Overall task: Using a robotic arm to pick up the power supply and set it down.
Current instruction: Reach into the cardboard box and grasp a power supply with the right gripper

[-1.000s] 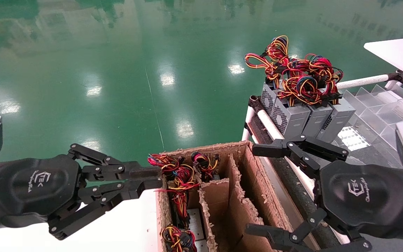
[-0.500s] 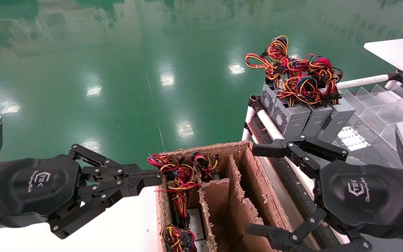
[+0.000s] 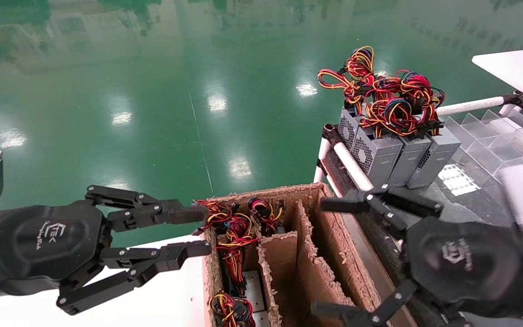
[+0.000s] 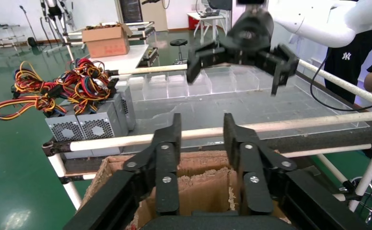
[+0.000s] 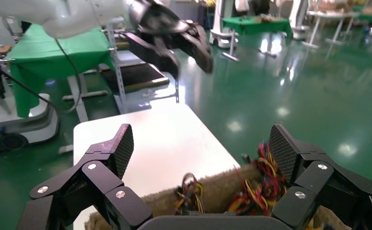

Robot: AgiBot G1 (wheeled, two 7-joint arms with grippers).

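In the head view, a torn cardboard box [image 3: 334, 254] holds power supplies standing with their wires up. The nearest power supply shows as a red and yellow wire bundle [image 3: 225, 222] at the box's far left corner; its body is hidden. My left gripper [image 3: 203, 230] is open beside that corner, its upper finger touching the wires, nothing between the fingers. The left wrist view shows the left gripper [image 4: 202, 139] open over the box [image 4: 198, 167]. My right gripper [image 3: 323, 256] stands wide open and empty at the box's right side. In its own view the right gripper [image 5: 202, 143] faces the wire bundles [image 5: 265, 191].
Four grey power supplies [image 3: 397, 154] with tangled wires that include blue stand on a pipe-framed rack [image 3: 345, 159] at the right. Clear plastic bins [image 3: 493, 136] lie to the right of them. A white table [image 3: 166, 295] sits under the left arm. Cardboard dividers [image 3: 307, 254] split the box.
The left gripper's fingers were together and have now spread open beside the wire bundle. The right gripper has shifted slightly lower and to the left.
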